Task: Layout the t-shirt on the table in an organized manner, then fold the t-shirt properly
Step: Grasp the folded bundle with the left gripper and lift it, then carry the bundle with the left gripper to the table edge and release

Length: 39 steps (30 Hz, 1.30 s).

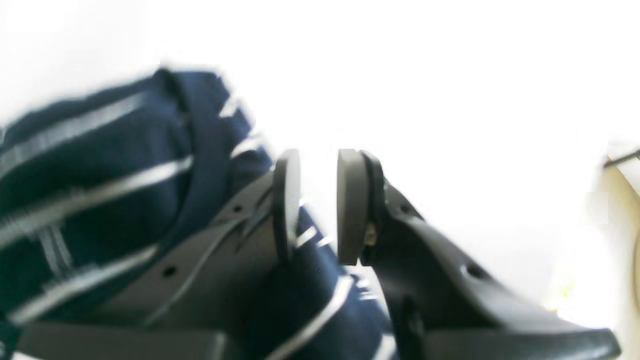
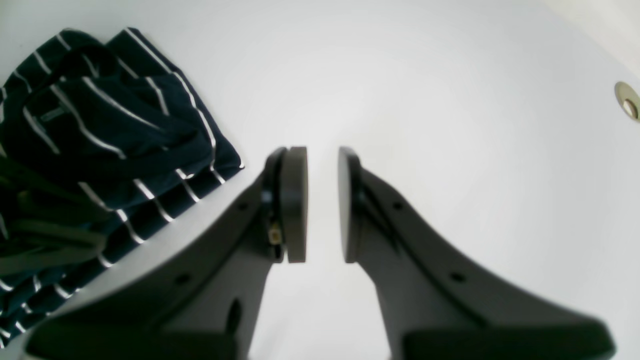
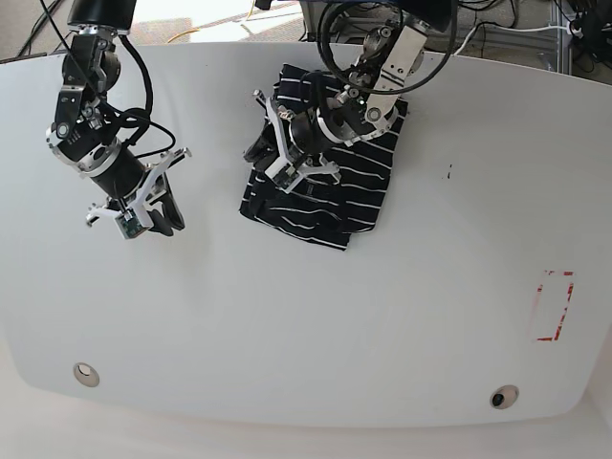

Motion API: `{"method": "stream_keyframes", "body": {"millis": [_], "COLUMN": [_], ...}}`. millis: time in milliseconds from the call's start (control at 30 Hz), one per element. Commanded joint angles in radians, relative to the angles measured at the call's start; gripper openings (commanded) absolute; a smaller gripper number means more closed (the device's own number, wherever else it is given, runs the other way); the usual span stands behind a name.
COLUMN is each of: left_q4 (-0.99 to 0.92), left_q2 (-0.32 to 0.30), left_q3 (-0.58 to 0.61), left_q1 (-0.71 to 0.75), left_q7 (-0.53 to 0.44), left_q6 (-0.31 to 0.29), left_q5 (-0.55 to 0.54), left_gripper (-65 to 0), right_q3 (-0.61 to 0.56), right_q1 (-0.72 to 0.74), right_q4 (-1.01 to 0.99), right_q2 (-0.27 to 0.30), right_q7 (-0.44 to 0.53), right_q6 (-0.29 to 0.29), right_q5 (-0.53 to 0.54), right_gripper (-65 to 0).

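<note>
1. T-shirt (image 3: 320,172) is a compact, roughly folded bundle on the white worktop (image 3: 287,325), far side, directly under my left fingers (image 1: 318,207). Already laid out and folded.
2. Left fingers: slightly parted, nothing clamped between the pads; navy striped cloth sits beside and below the left-hand pad, bare worktop shows through the gap.
3. Right fingers (image 2: 322,205): narrow gap, empty, over bare worktop, with the t-shirt well off to one side in the right wrist view.
4. Step in hand, my read: move the folded t-shirt aside. Take the whole folded bundle with the left fingers, not just one layer, then shift it aside while the right fingers stay away.
5. Risk: pinching only one layer just pulls the fold open.
6. Writing: small neck label visible in the right wrist view, unreadable. No brand seen.
</note>
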Motion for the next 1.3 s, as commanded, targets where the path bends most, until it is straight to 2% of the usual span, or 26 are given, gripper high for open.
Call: {"method": "stream_keyframes", "body": {"millis": [0,167,300,567,867,1100,1267], "left_q4": [-0.062,-0.178,-0.177,-0.128,-0.089,-0.116,-0.158], "left_q2": [0.001,-0.015,-0.081,-0.223,-0.419,-0.500,-0.542], "left_q3": [-0.006,-0.067,-0.133,-0.323,-0.526,-0.661,-0.750], "left_q1": [-0.008,-0.011,-0.002,0.063,0.129,0.132,0.127], "left_q7": [-0.039,-0.085,-0.093,-0.086,-0.086,-0.086,-0.086], "left_q6": [-0.003,-0.005,-0.011,-0.120,-0.226,-0.319,-0.326], "left_q5": [-0.009,-0.009,-0.012,-0.099,-0.157,-0.168,-0.171], "left_gripper": [-53.7,-53.9,-53.9,-53.9,-53.9,-53.9,-53.9], "right_q3": [0.007,0.007,0.007,0.006,0.003,0.001,0.001], "right_q1": [-0.006,-0.040,-0.054,-0.071,-0.092,-0.114,-0.121], "right_q4": [0.031,0.034,0.040,0.064,0.081,0.081,0.086], "right_q2": [0.010,0.010,-0.002,-0.017,-0.019,-0.019,-0.019], "right_q7": [0.026,0.029,0.029,0.028,0.028,0.028,0.028], "right_q6": [0.001,0.001,0.001,0.001,0.001,0.001,0.001], "right_q5": [0.016,0.016,0.016,0.016,0.016,0.016,0.016], "right_gripper": [-55.2,-55.2,-55.3,-55.3,-55.3,-55.3,-55.3]}}
